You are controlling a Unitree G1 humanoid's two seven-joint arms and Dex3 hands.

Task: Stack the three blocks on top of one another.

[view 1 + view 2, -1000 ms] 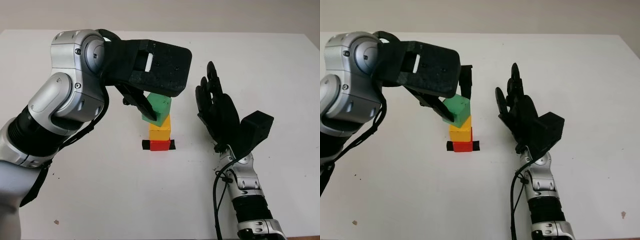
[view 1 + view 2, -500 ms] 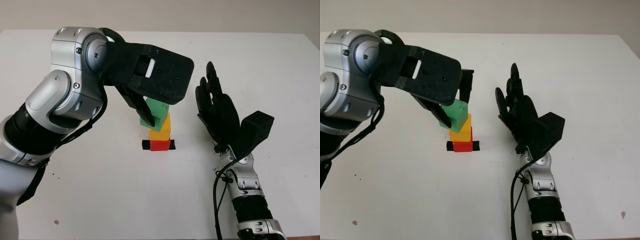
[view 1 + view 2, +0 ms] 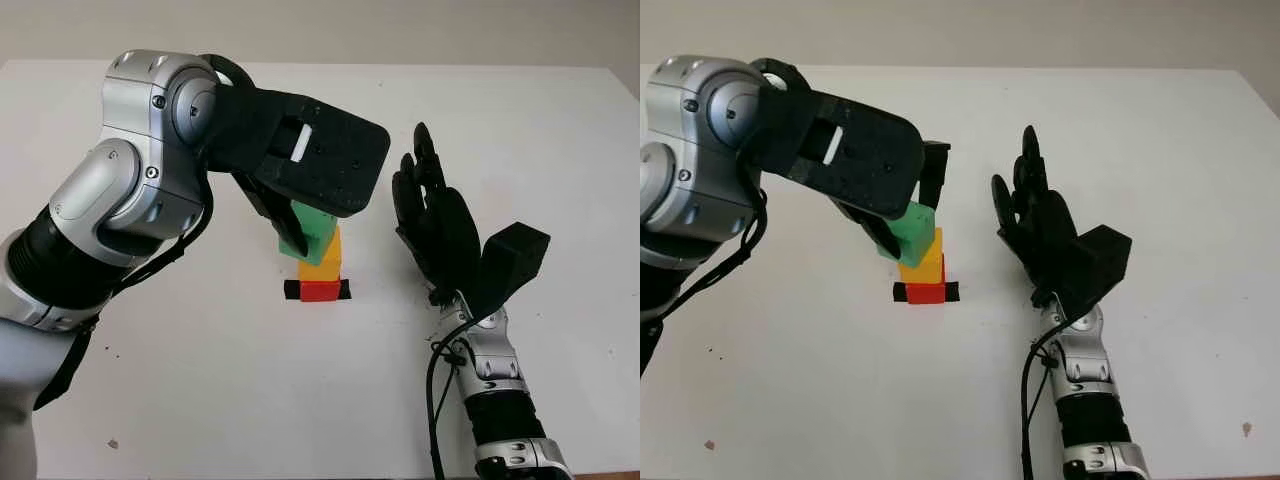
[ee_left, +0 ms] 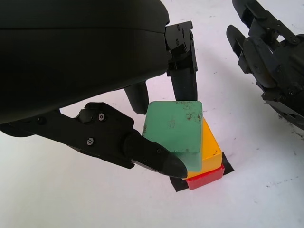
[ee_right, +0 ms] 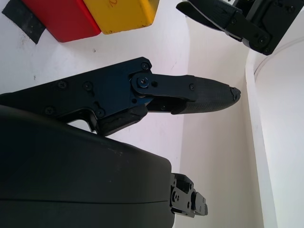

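Note:
A red block sits on a black tape mark at the table's middle, with a yellow block stacked on it. My left hand is shut on a green block, pinched between the thumb and the fingers. The green block is tilted and low over the yellow block, shifted a little left of it; I cannot tell whether they touch. My right hand stands open and upright just right of the stack, apart from it.
The white table runs out on all sides of the stack. Its far edge lies along the top of the head views and its right edge at the upper right. My left forearm crosses the table's left half.
My left hand has brought the green block down and slightly left, closer onto the yellow block. The right hand has not moved.

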